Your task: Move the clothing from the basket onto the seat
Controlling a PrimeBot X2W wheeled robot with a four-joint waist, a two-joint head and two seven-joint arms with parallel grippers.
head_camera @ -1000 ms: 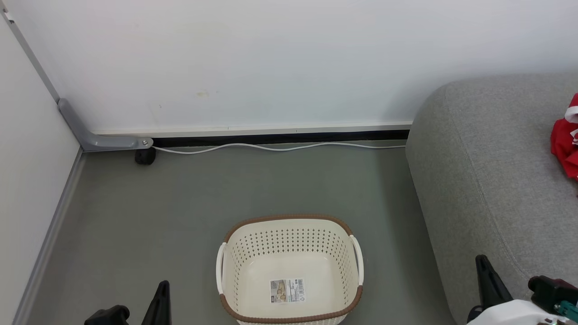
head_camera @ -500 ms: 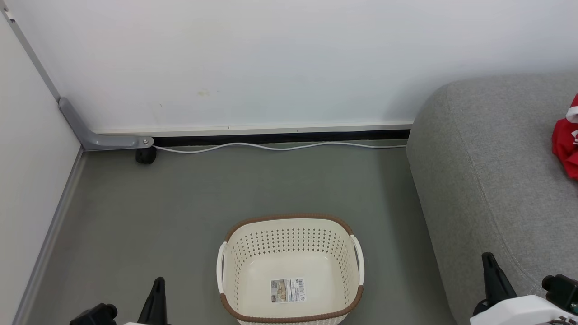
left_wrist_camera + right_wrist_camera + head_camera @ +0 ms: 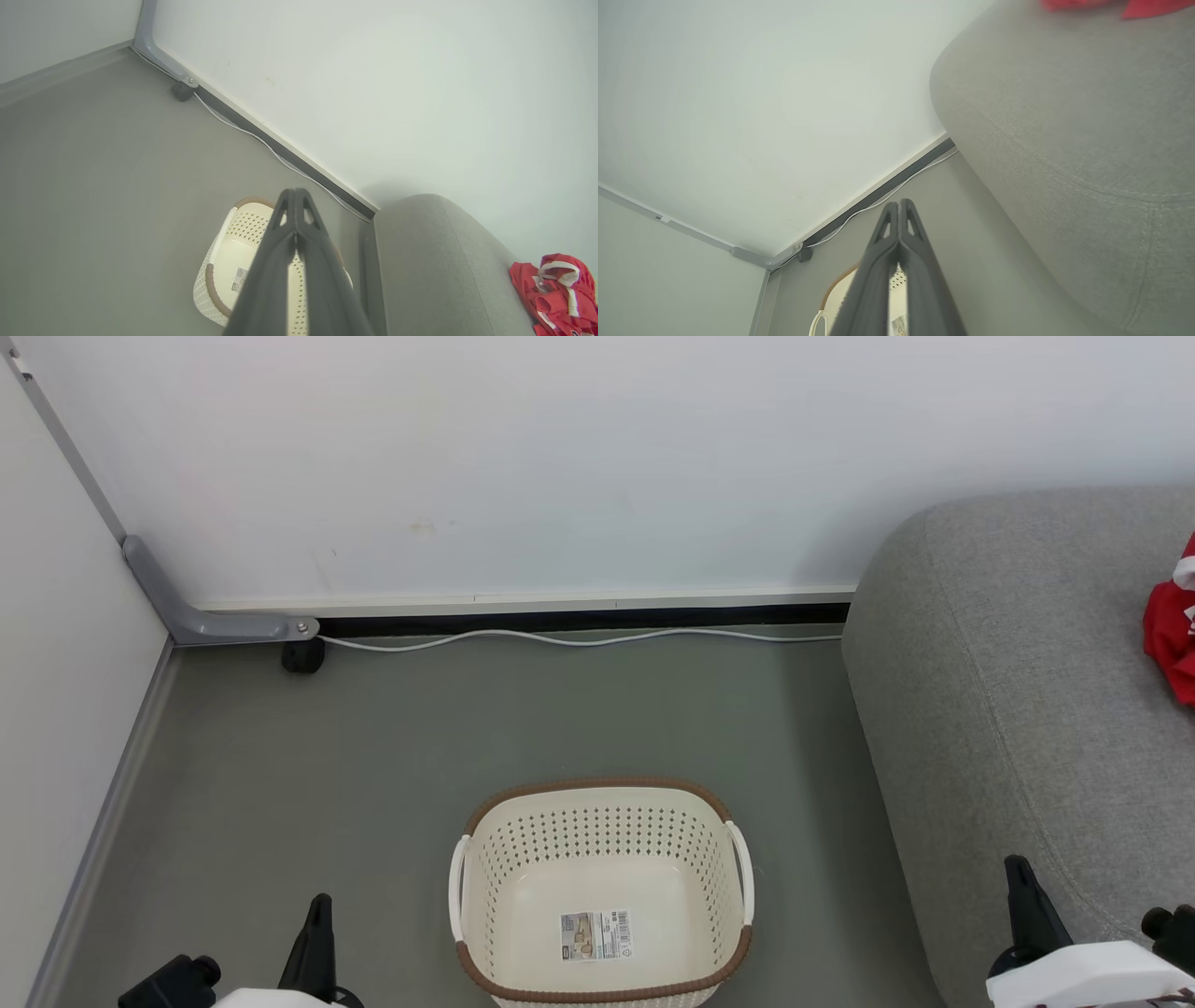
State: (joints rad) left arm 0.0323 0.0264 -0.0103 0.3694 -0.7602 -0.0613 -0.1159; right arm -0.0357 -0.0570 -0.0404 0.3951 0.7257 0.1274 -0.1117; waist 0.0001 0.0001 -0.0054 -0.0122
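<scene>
Zero items in basket (image 3: 597,840) | clothing (image 3: 1174,639) lies on seat (image 3: 1008,691) | left hand (image 3: 319,919), right hand (image 3: 1022,887) pinched closed, empty | task not yet done

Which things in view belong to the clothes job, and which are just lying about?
Job: grey seat; red clothing lying on it; cream basket, holding just its label sticker.
Lying about: white cable along the wall; grey corner bracket; black foot beneath it.
</scene>
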